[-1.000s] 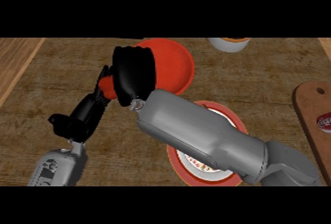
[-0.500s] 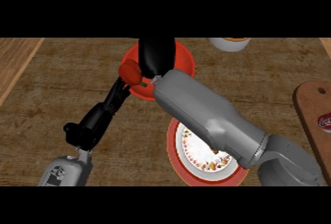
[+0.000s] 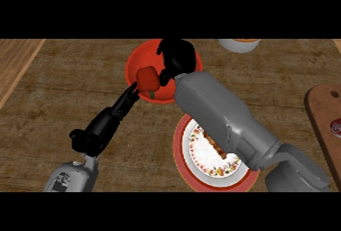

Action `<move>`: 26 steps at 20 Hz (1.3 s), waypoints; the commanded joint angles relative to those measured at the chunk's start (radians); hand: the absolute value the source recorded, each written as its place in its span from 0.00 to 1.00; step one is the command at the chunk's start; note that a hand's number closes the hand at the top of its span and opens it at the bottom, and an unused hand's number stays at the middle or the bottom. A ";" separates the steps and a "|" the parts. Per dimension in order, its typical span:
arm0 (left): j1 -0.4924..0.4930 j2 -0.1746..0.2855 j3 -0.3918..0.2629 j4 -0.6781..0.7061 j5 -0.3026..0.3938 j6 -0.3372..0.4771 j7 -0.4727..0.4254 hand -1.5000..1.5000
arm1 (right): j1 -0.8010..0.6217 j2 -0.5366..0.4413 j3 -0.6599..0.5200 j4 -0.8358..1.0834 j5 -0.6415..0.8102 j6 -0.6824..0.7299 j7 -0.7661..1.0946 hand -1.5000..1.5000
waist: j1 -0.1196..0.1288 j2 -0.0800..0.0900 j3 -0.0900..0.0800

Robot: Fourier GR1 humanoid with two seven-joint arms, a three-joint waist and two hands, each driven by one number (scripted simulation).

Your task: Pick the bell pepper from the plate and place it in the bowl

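Note:
The red bell pepper (image 3: 147, 79), green stem pointing down, hangs over the left part of the red bowl (image 3: 141, 56) at the counter's far middle. My right hand (image 3: 174, 57) is above the bowl with its fingers open, just right of the pepper; its grey forearm crosses the plate. That plate (image 3: 190, 177), red-rimmed with a patterned white centre, lies nearer to me and is partly hidden by the arm. My left hand (image 3: 106, 122) stretches up from the lower left with straight fingers, whose tips reach the bowl's near rim beside the pepper.
A white cup (image 3: 237, 44) with orange contents stands at the far edge, right of the bowl. A wooden cutting board (image 3: 324, 113) lies along the right edge with a red-and-white thing (image 3: 335, 127) on it. A lighter wood strip (image 3: 16, 67) borders the counter's left.
The pepper has moved from beside the bowl's left rim to over the bowl. The plate shows more now. My left hand has stretched out toward the bowl's rim.

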 commanded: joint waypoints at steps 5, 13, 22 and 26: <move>0.000 -0.049 -0.046 -0.002 -0.043 0.038 0.018 0.50 | -0.060 0.001 -0.126 0.102 -0.064 -0.151 -0.212 0.00 | -0.003 -0.002 0.001; 0.047 0.019 0.022 -0.034 0.012 -0.017 0.001 0.50 | -0.044 -0.046 -0.341 0.105 -0.201 -0.330 -0.306 0.00 | -0.028 -0.011 0.001; 0.035 0.024 0.066 -0.023 0.018 -0.006 0.030 0.50 | 0.142 -0.201 -0.511 0.060 -0.312 -0.300 -0.549 0.00 | -0.066 -0.021 0.001; 0.101 0.032 0.066 -0.039 0.017 -0.019 -0.033 0.50 | 0.298 -0.293 -0.580 -0.042 -0.386 -0.179 -0.688 0.00 | -0.081 -0.028 0.001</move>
